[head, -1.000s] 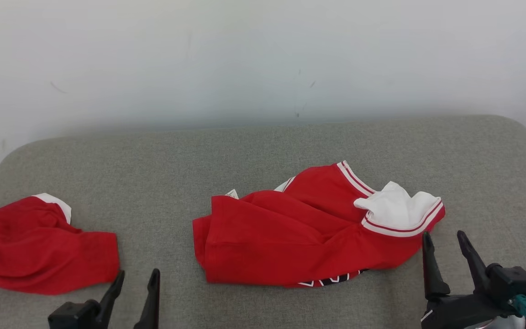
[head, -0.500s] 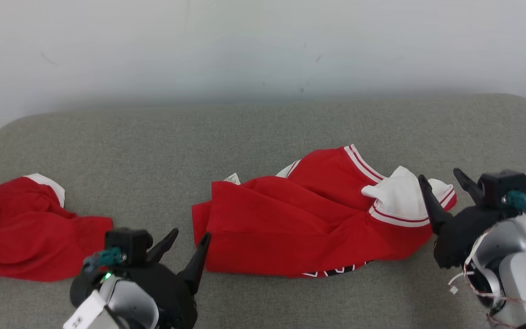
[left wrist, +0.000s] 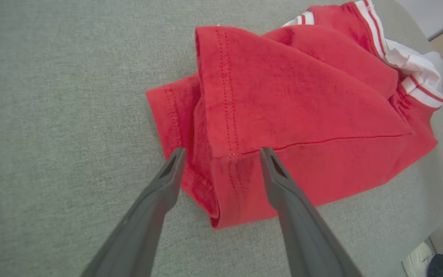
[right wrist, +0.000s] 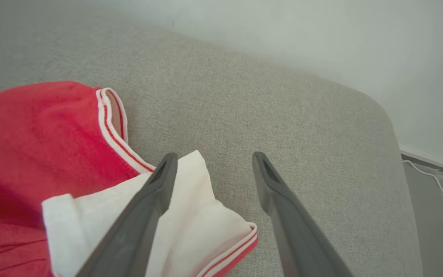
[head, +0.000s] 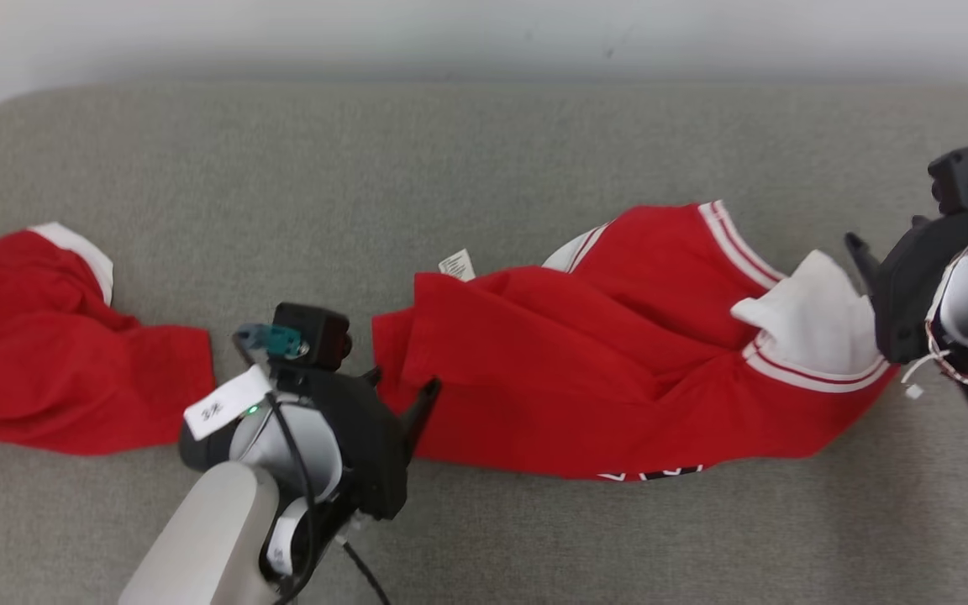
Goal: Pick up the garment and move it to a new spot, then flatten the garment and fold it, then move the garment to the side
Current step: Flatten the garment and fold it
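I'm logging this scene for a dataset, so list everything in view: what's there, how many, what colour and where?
garment: one, red with white striped trim and a white part, crumpled mid-surface.
second garment: one, red with white trim, at the surface's left end.
care label: one, white, at the garment's far edge.
padded surface: one, grey, under both garments.
wall: one, white, behind the surface.
left gripper: one, dark, jaws open astride the garment's left corner.
right gripper: one, dark, jaws open at the garment's white right end.
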{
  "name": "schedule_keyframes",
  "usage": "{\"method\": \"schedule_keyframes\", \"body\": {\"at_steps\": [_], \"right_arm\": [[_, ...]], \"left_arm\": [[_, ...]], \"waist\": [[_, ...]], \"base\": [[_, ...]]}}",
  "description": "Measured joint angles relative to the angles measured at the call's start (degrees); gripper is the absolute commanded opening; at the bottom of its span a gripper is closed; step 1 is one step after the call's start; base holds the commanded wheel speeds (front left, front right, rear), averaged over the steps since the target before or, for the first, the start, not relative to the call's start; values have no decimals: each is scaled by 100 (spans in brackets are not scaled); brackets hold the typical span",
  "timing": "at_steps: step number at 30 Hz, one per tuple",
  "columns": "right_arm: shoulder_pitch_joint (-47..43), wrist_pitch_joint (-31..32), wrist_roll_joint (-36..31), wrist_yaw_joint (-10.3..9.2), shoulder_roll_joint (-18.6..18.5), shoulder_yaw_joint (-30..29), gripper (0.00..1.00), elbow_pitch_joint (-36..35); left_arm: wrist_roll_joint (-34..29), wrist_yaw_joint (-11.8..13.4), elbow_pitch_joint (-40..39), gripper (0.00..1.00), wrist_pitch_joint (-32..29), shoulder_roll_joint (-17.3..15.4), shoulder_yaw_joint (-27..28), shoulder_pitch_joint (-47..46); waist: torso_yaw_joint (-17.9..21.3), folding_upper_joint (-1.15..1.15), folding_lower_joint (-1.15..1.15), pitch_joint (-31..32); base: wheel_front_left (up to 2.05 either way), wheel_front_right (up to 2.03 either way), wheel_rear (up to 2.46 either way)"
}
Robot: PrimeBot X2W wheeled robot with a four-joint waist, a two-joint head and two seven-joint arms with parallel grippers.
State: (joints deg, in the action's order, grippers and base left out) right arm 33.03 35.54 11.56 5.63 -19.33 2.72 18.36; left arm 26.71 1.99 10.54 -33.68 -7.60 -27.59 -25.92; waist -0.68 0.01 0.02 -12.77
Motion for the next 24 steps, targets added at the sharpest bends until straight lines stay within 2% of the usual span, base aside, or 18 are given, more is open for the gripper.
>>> {"method": "schedule_keyframes", "body": {"at_steps": [7,12,19,20,21,22,23,24], "right_arm": [[521,508,-26,85,-156,244,100,392],[489,714,-25,101,-109,459,100,632],[455,791,23,120,-176,454,99,799],[449,793,42,120,-180,449,68,817],[435,814,55,120,-180,447,44,842],[399,817,65,122,-191,439,32,867],[353,817,83,126,-212,425,0,887],[318,820,102,127,-233,421,0,904]], "left_arm": [[-1,9,193,100,-320,178,-56,-533],[-12,-5,211,100,-455,172,-187,-580],[-11,-103,133,100,-563,196,-342,-495],[-5,-108,99,100,-563,200,-352,-489],[0,-109,49,100,-563,201,-368,-487],[0,-133,-2,100,-563,209,-409,-488],[3,-178,-36,96,-563,231,-458,-488],[16,-209,-67,77,-563,242,-483,-483]], "waist": [[-258,0,0,-445],[-440,0,-1,-621],[-530,0,-2,-654],[-533,0,-2,-649],[-536,0,-2,-644],[-540,0,-2,-638],[-550,0,-2,-631],[-560,0,-2,-622]], "base": [[0,0,0],[0,0,0],[0,0,0],[0,0,0],[0,0,0],[0,0,0],[0,0,0],[0,0,0]]}}
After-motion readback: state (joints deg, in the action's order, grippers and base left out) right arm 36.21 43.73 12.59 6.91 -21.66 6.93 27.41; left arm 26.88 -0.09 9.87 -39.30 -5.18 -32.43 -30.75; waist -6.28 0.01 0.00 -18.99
